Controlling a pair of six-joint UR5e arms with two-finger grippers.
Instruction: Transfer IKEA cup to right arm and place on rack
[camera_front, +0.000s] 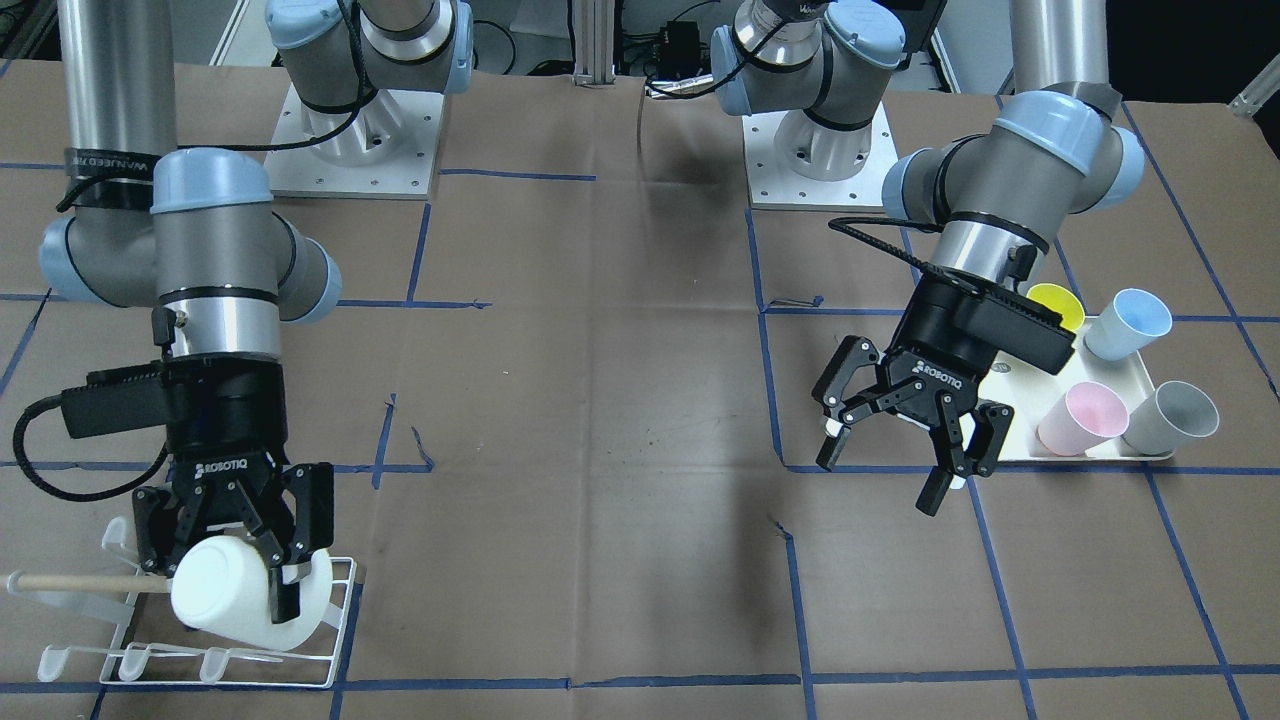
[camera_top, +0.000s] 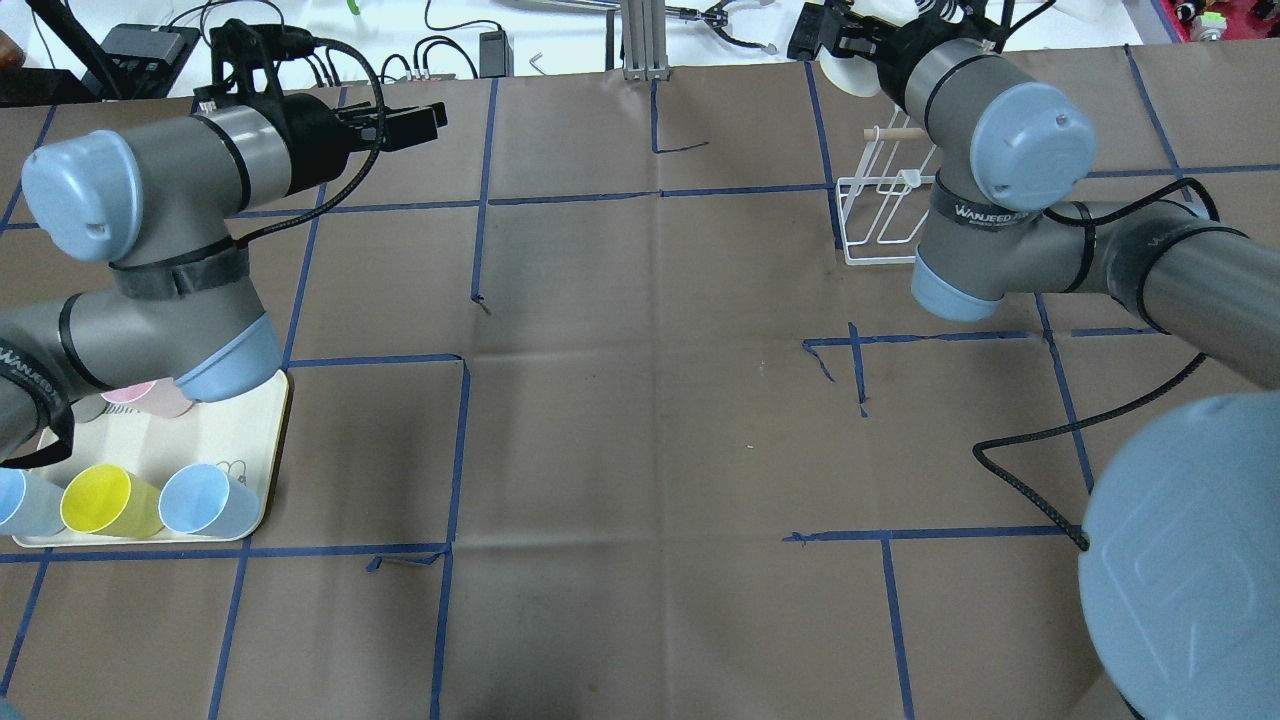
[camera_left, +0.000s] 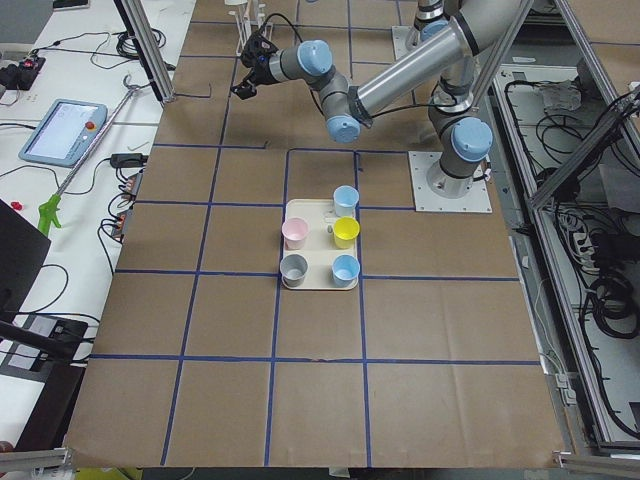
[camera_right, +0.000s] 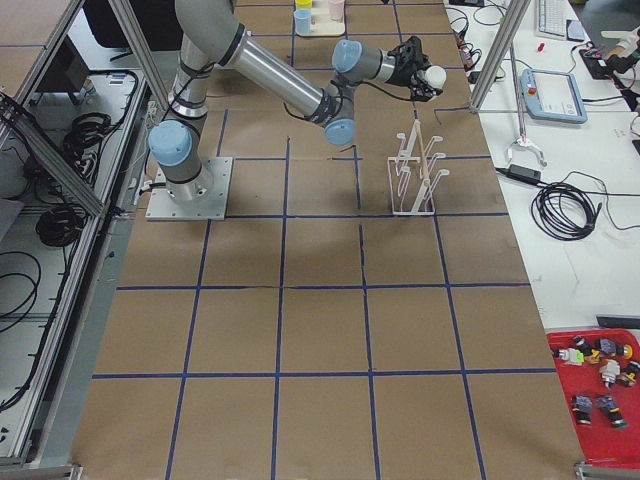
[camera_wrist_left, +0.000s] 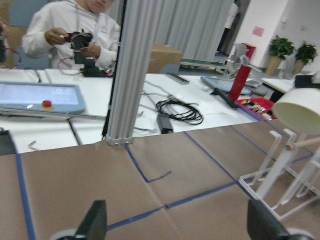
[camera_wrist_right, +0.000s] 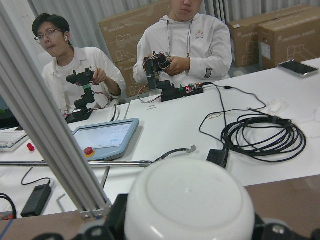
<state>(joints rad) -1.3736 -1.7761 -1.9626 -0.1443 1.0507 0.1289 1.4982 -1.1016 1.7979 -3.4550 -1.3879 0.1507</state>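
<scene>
The white IKEA cup (camera_front: 222, 598) lies tilted on its side in my right gripper (camera_front: 225, 570), which is shut on it just over the white wire rack (camera_front: 335, 640), beside the wooden dowel (camera_front: 85, 583). The right wrist view is filled by the cup's round base (camera_wrist_right: 190, 207) between the fingers. From the side, the cup (camera_right: 435, 77) hangs above the rack (camera_right: 415, 180). My left gripper (camera_front: 885, 472) hangs open and empty above the table near the cream tray (camera_front: 1010, 395). In its wrist view the fingertips (camera_wrist_left: 95, 222) stand wide apart, with the rack (camera_wrist_left: 272, 172) at the right.
The cream tray (camera_top: 262, 440) holds yellow (camera_front: 1058, 303), blue (camera_front: 1128, 322), pink (camera_front: 1082, 417) and grey (camera_front: 1172, 417) cups standing upright. Blue tape lines cross the brown table paper. An aluminium post (camera_wrist_left: 130, 75) and seated people stand beyond the table's far edge.
</scene>
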